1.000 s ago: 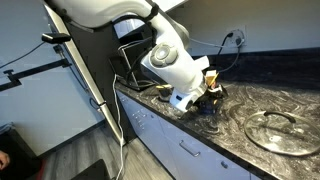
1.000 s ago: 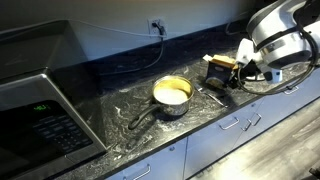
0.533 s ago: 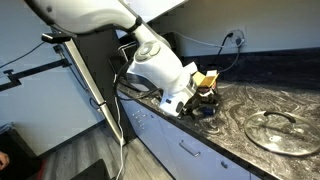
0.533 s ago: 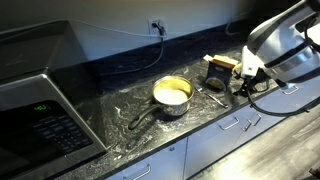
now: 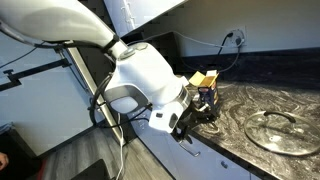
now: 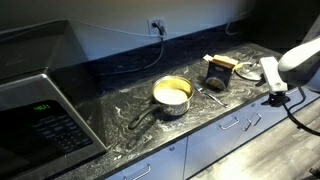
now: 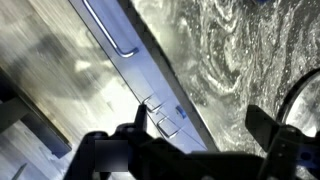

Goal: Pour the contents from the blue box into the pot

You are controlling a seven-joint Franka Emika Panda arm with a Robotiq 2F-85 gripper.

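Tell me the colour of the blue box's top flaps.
Yellow; the flaps show best in an exterior view.

Print on the blue box (image 6: 217,73) and the microwave display (image 6: 42,107) is illegible.

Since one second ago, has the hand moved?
Yes. The hand has pulled back from the box, toward the front edge of the counter.

In an exterior view the pot (image 6: 172,93) sits on the counter (image 6: 112,102) left of the blue box (image 6: 216,72).
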